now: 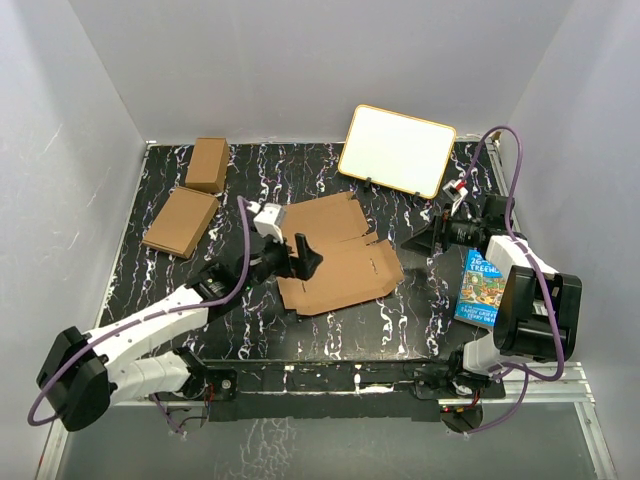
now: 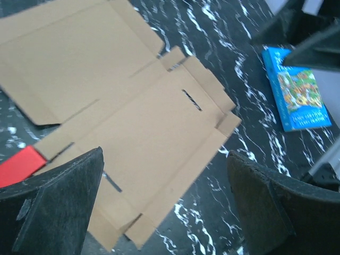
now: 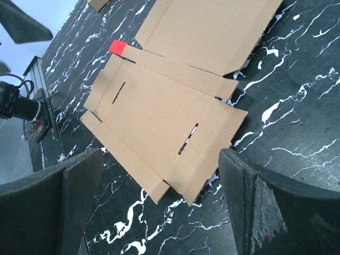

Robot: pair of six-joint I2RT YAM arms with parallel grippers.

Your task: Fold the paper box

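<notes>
— Black marbled table [image 1: 400, 330]: where's the paper box [image 1: 340, 265]?
— Flat, unfolded, left of the blue book [image 1: 483, 288]. My left claw [image 1: 306, 255] over its edge farthest from the book, fingers apart. Right claw [image 1: 418, 240] between the box and the book, apart too.

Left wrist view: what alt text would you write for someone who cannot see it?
A flat, unfolded brown paper box lies on a black, white-veined table. The left claw hangs open above it, its two dark fingers filling the bottom corners. A blue book lies at upper right.
</notes>
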